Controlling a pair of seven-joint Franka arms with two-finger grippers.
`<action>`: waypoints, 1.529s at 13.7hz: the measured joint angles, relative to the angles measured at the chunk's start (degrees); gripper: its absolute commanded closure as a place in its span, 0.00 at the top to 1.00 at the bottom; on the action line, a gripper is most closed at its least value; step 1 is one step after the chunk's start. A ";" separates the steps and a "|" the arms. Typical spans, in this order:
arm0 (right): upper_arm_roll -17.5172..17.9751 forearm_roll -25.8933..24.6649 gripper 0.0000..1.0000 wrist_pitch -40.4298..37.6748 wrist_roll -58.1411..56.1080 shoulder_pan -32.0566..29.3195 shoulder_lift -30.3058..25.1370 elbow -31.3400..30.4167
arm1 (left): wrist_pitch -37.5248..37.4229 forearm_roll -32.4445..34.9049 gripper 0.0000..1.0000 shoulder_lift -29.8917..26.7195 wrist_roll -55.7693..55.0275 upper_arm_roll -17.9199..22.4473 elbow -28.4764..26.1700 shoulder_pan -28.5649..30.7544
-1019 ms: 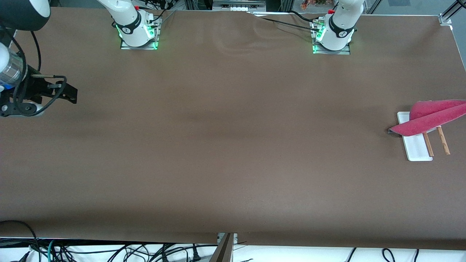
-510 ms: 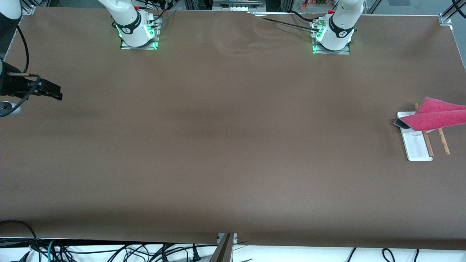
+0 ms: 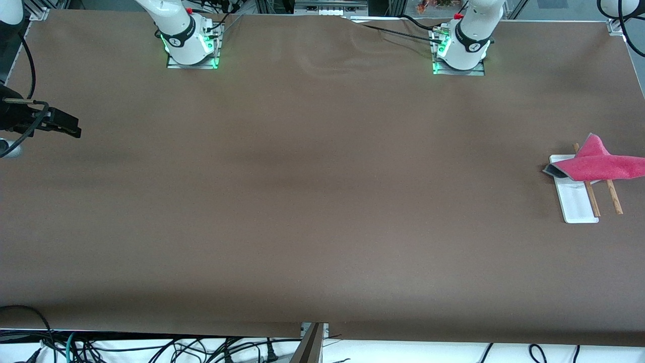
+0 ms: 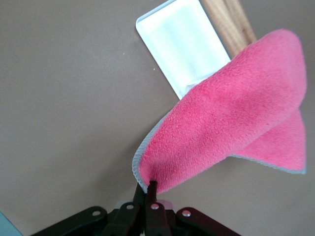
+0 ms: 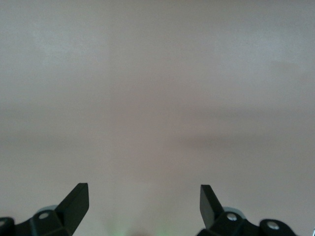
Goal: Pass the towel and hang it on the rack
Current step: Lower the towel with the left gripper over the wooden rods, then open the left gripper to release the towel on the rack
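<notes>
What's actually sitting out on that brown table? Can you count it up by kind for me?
Soft pink-red cloth towel, pinched by the shut left gripper over the rack: 1
Rack with flat white base and two thin wooden rods: 1
Black two-finger grippers, counting the open, waiting right gripper: 2
Total: 4

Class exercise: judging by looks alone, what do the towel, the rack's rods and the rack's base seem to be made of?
Towel: soft fleece or microfibre, going by its fuzzy pink nap.
Rods: probably bare wood, light brown with visible grain.
Base: likely plastic, smooth glossy white.
</notes>
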 measured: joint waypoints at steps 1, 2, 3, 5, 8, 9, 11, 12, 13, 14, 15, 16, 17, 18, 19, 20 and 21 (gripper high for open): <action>-0.05 0.00 1.00 -0.04 0.00 0.56 -0.15 0.00 | 0.21 0.00 1.00 0.56 0.00 0.00 0.00 0.13; -0.07 0.01 1.00 -0.16 0.00 1.10 -0.39 0.00 | 0.47 -0.01 1.00 1.15 0.00 0.00 0.00 0.18; -0.08 0.00 1.00 -0.42 0.01 1.40 -0.67 -0.02 | 0.69 -0.08 1.00 1.57 0.00 -0.04 0.01 0.19; -0.38 0.01 1.00 -0.72 0.01 1.51 -1.06 -0.09 | 1.04 -0.14 1.00 1.87 0.00 -0.18 0.09 0.18; -0.84 0.20 1.00 -0.72 0.01 1.52 -1.06 -0.26 | 1.08 -0.16 1.00 1.22 0.00 -0.69 2.29 -0.21; -0.89 0.21 1.00 -0.72 0.01 1.52 -1.03 -0.34 | 0.58 -0.16 1.00 0.05 0.00 -1.11 3.09 -0.68; -0.97 0.22 1.00 -0.72 0.00 1.54 -0.86 -0.38 | -2.63 -0.05 1.00 -4.49 -0.03 -1.69 3.87 -3.48; -1.01 0.23 1.00 -0.72 0.01 1.54 -0.75 -0.39 | -5.22 0.34 1.00 -7.21 -0.99 -1.66 3.90 -6.07; -1.05 0.23 1.00 -0.72 0.01 1.53 -0.64 -0.40 | -8.20 1.12 1.00 -9.48 -3.75 -1.64 3.89 -8.76; -1.08 0.24 1.00 -0.72 0.01 1.53 -0.57 -0.41 | -11.55 1.66 1.00 -11.31 -7.80 -1.65 3.88 -11.46; -1.10 0.28 1.00 -0.72 0.01 1.54 -0.52 -0.42 | -14.63 1.90 1.00 -12.59 -12.38 -1.68 3.83 -14.09; -1.10 0.33 1.00 -0.72 0.00 1.56 -0.51 -0.42 | -16.81 2.00 1.00 -13.45 -17.01 -1.70 3.80 -16.74; -1.09 0.36 1.00 -0.71 0.00 1.62 -0.52 -0.42 | -18.15 2.09 1.00 -14.03 -21.44 -1.72 3.79 -19.41; -1.08 0.36 1.00 -0.71 0.00 1.70 -0.51 -0.42 | -19.07 2.46 1.00 -14.53 -25.85 -1.76 3.77 -22.14; -1.06 0.37 1.00 -0.71 0.00 1.79 -0.51 -0.43 | -19.65 3.02 1.00 -14.97 -30.14 -1.80 3.77 -24.98; -1.05 0.37 1.00 -0.70 0.00 1.84 -0.51 -0.43 | -19.93 3.65 1.00 -15.41 -34.16 -1.82 3.76 -27.91; -1.05 0.37 1.00 -0.69 0.00 1.86 -0.51 -0.43 | -20.21 4.55 1.00 -15.87 -37.58 -1.83 3.75 -30.65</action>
